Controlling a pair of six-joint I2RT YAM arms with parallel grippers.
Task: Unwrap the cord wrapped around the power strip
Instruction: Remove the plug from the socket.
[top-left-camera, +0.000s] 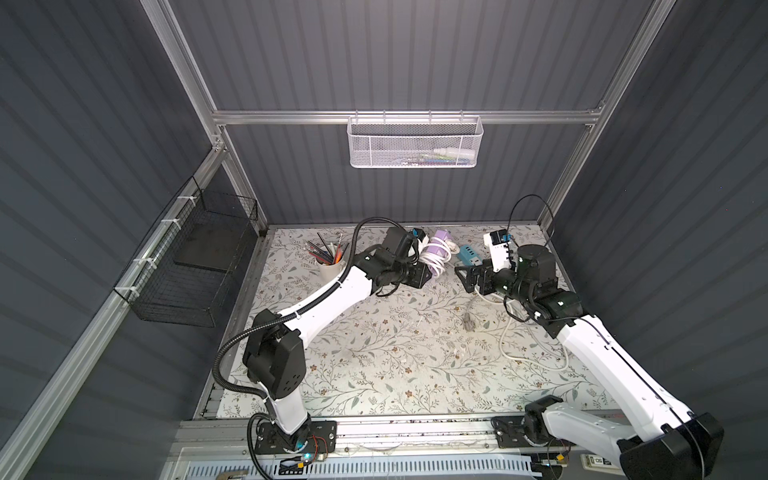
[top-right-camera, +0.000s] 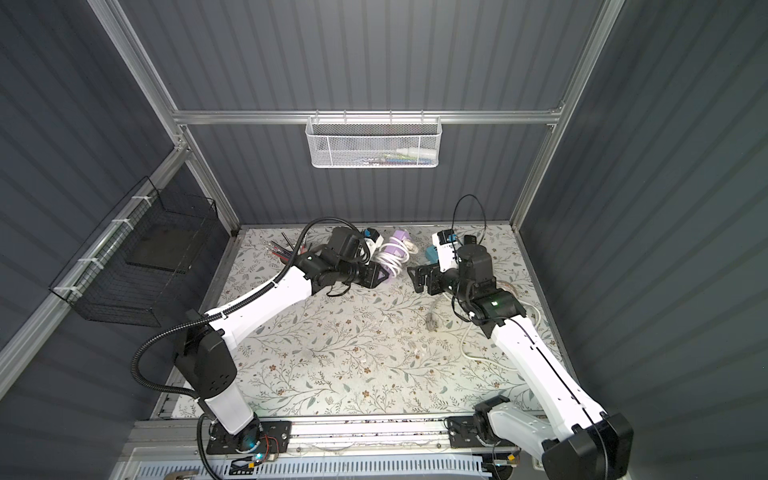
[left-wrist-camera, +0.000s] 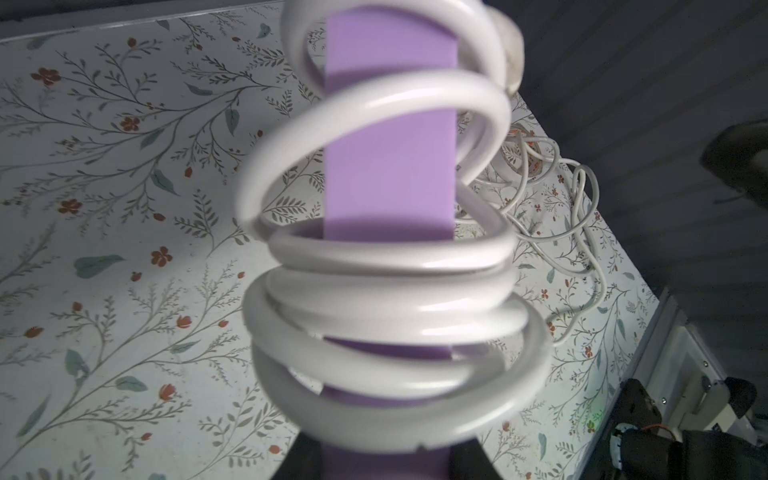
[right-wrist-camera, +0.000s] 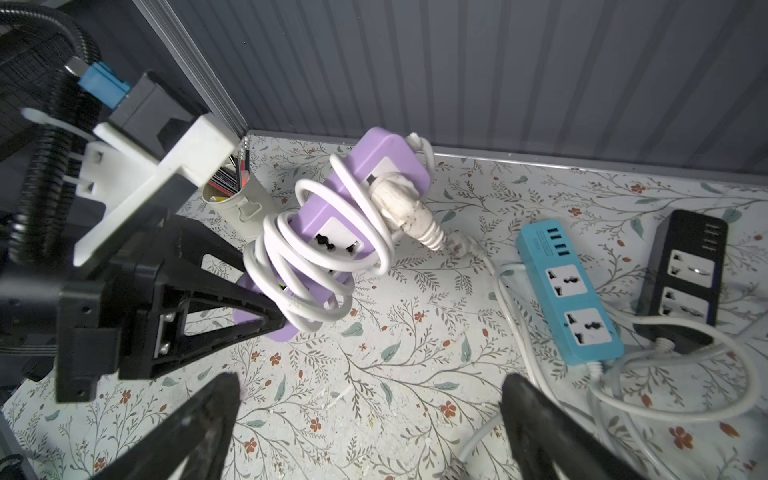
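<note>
— Gripping anything, were they?
— Left gripper (right-wrist-camera: 276, 318) pinched the purple power strip (right-wrist-camera: 376, 164) by one end, near the back wall (right-wrist-camera: 498, 62); white cord (left-wrist-camera: 386, 299) coiled round it; right gripper (right-wrist-camera: 372, 382) gaped wide, empty.

Overhead pair, wrist views share power strip (left-wrist-camera: 386, 166)

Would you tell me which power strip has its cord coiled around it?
The purple power strip; the blue strip and the black strip lie flat, unwrapped.
</note>
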